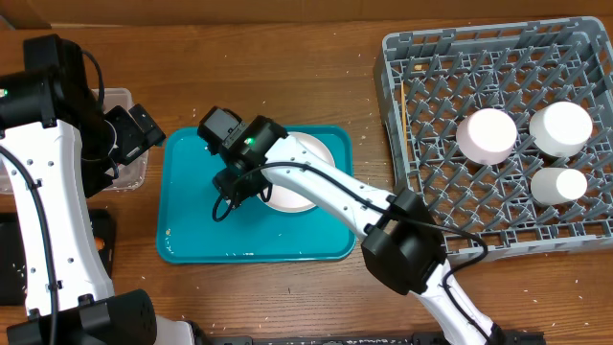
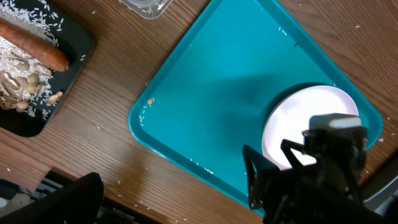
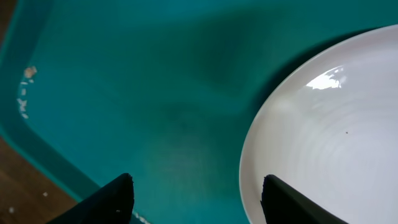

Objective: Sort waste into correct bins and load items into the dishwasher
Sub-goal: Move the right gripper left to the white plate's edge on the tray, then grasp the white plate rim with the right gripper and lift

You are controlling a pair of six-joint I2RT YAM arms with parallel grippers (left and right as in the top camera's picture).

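A large white plate [image 1: 311, 163] lies on the flat teal tray [image 1: 192, 230]. My right gripper [image 1: 237, 185] is open and low over the plate's left rim. In the right wrist view, one finger is over the plate [image 3: 323, 124] and the other over the tray [image 3: 124, 93]; the gripper [image 3: 205, 202] holds nothing. My left gripper [image 1: 142, 129] hovers open and empty beside the clear tub [image 1: 124, 96]. The black tray [image 2: 87, 46] holds the carrot [image 2: 37, 46] and rice scraps [image 2: 25, 62]. Two white dishes [image 1: 487, 134] [image 1: 561, 126] and a cup [image 1: 558, 185] sit in the grey rack [image 1: 421, 115]. Wrappers and chopsticks are out of view.
The right arm's black gripper [image 2: 298, 180] shows over the plate [image 2: 311, 115] in the left wrist view. A few rice grains lie on the tray's left edge [image 3: 25, 93] and on the wooden table [image 2: 124, 180]. The rack fills the right side.
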